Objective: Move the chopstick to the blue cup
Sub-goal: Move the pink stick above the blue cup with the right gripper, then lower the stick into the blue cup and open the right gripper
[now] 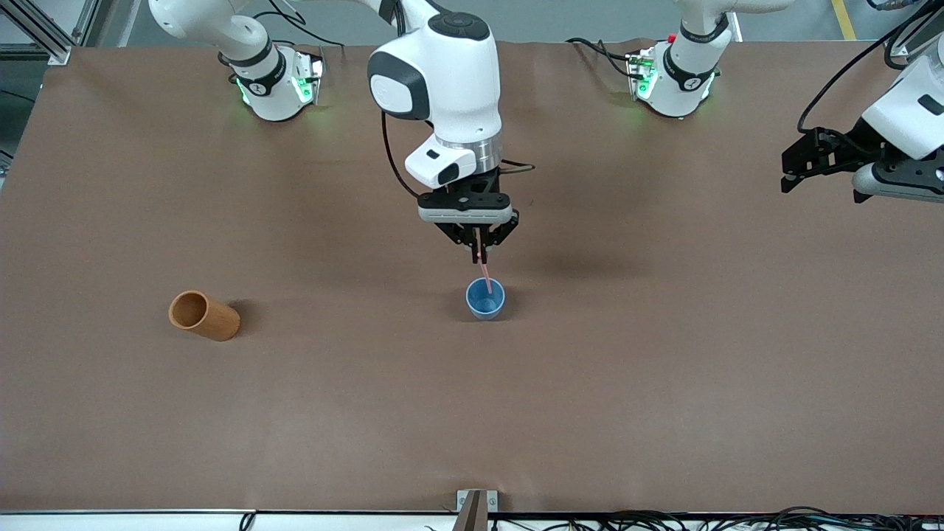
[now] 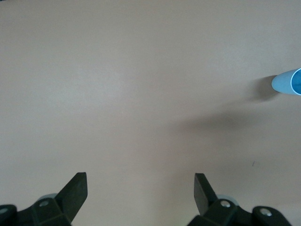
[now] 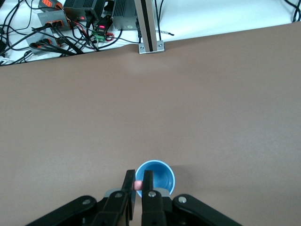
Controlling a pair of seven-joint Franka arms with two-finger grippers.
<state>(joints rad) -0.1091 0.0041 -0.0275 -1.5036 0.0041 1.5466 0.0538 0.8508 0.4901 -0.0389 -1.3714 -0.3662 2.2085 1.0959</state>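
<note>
Two cups, one stick and two grippers are recorded on a brown table (image 1: 664, 383).

Item 1: an orange-brown cup (image 1: 204, 315) is stood upright toward the right arm's end of the table, its open mouth turned up, well apart from everything else.

Item 2: the right gripper (image 1: 480, 256) is hung directly over the blue cup (image 1: 485, 299), which stands upright near the middle of the table. Its fingers are pinched tight on the upper end of the chopstick (image 1: 484, 276). The pink stick is held slightly tilted, and its lower end is seen inside the cup's mouth; whether the tip touches the bottom cannot be told. In the right wrist view the pink top of the stick (image 3: 138, 185) is shown clamped between the two black fingers (image 3: 128, 188), with the cup's blue rim (image 3: 162, 165) just beside them.

Item 3: the left gripper (image 1: 820, 183) is kept waiting in the air over the left arm's end of the table, its fingers (image 2: 75, 188) spread wide with nothing between them. The blue cup (image 2: 288, 83) is glimpsed at the edge of the left wrist view.
</note>
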